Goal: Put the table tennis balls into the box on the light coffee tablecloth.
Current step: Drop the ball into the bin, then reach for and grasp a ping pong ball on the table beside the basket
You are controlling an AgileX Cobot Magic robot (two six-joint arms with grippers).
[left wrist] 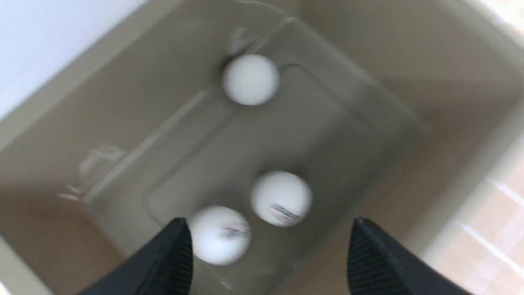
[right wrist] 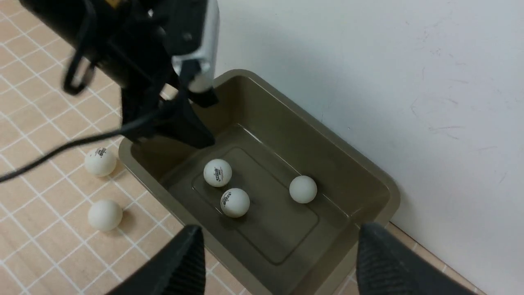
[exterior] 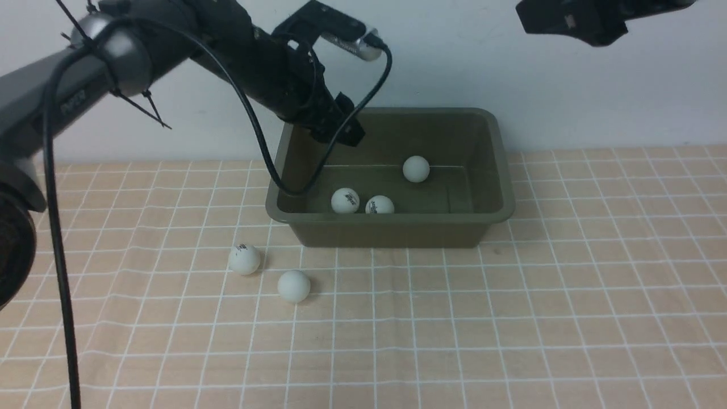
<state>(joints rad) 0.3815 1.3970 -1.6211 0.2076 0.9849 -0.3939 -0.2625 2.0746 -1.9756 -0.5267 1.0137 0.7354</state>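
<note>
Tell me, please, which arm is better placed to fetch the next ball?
Left: its open jaws hang over the box end nearest both loose balls; the right arm is raised farther off.

Beyond my left tool (exterior: pixel 345 132): a plain white wall (exterior: pixel 568 85), bare and evenly lit. Beyond my right tool (right wrist: pixel 282 231): the same wall, bearing faint scuffs (right wrist: pixel 441 129).

No wording can be read for certain. Small dark printed logos sit on one small white matte ball (right wrist: pixel 217 172) and the second white ball (right wrist: pixel 234 202) just beside it in the dark olive-green plastic tub (right wrist: pixel 311 151). Another marks a third white ball (right wrist: pixel 100 162) on the checked peach-beige cloth (right wrist: pixel 32 114). All are too small to read. Pale lettering on the left arm's grey link (exterior: pixel 74 101) is blurred.
</note>
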